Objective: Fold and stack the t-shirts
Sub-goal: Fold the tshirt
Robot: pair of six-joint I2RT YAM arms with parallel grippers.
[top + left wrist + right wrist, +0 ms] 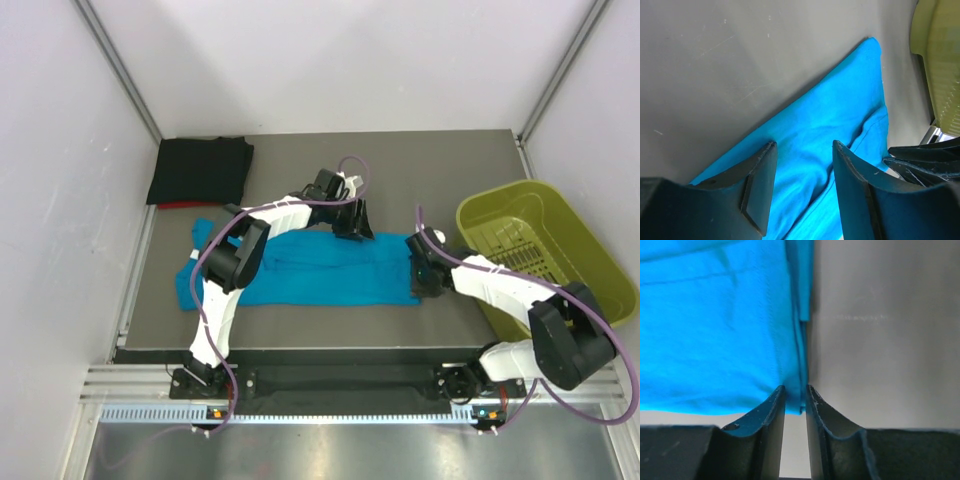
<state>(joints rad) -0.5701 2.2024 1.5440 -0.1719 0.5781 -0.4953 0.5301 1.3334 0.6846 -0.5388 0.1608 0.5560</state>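
The left arm point(208, 322) and the right arm point(490, 285) both wear glossy white shells between bulky black joints. A thin purple cable point(367, 178) loops loosely along each. The fingers point(760, 185) are dark matte plastic, curved on the inner face, with scuffed, pale-flecked edges.

The teal-blue t-shirt point(320, 270) is seen as soft, matt cloth with stitched hems, the black t-shirt point(200, 170) likewise. The table point(420, 170) is finished matt grey, faintly scratched. The bin point(578, 238) is moulded in smooth yellow-green plastic.
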